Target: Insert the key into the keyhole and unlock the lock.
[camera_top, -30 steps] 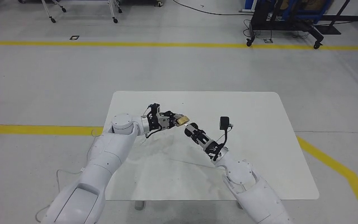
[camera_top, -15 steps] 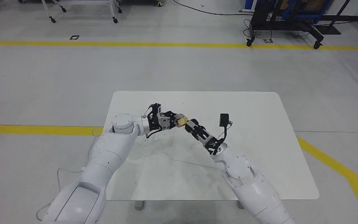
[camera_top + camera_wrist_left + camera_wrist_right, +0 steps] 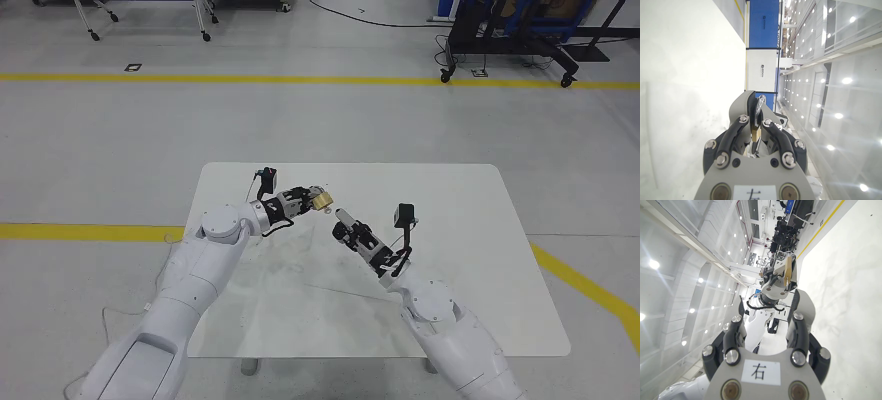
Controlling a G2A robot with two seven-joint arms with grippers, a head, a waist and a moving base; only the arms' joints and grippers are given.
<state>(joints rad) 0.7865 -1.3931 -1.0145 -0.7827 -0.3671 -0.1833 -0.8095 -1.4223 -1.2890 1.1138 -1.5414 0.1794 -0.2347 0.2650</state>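
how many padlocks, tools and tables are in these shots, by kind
padlocks: 1, the brass padlock, clamped in the left tool
tools: 2, the left tool and the right tool, which is open and empty
tables: 1, the white table
total: 4
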